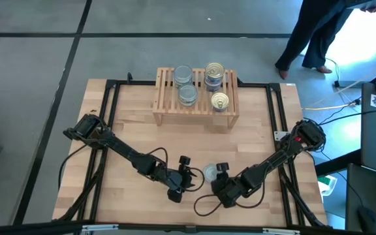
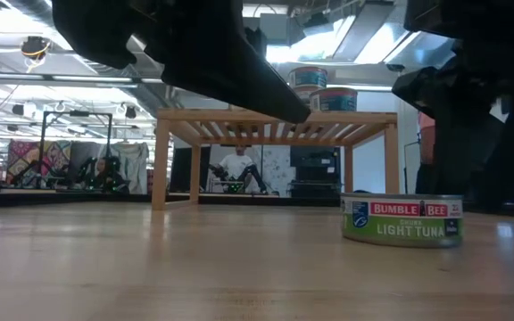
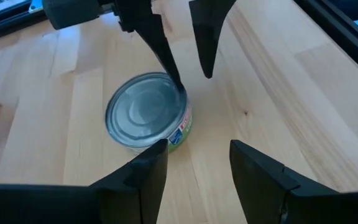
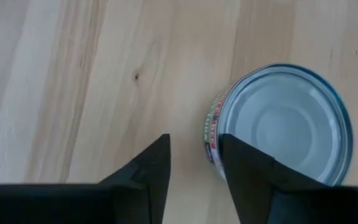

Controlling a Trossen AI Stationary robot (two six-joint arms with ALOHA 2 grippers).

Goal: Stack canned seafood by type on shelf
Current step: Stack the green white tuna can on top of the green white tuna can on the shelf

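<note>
A silver-topped tin of tuna (image 1: 210,172) stands on its base on the wooden table near the front edge, also seen in the low view (image 2: 402,219). My left gripper (image 1: 190,170) is open just left of it, and the tin (image 3: 148,112) lies ahead of one finger, not between the two. My right gripper (image 4: 193,167) is open just right of the tin (image 4: 284,124), which is outside its fingers. On the slatted shelf (image 1: 165,108) at the far side stand silver-topped tins (image 1: 185,85) on the left and gold-topped tins (image 1: 217,85) on the right. My right gripper slants down from the table's right, with the outer side of one finger (image 3: 169,65) at the tin's rim (image 3: 178,102). Whether it touches the tin, I cannot tell. The tin stands upright on the table.
A black frame rail (image 1: 109,98) runs round the table. A person (image 1: 315,36) stands on the floor beyond the far right corner. Bare wood lies between the shelf and the grippers.
</note>
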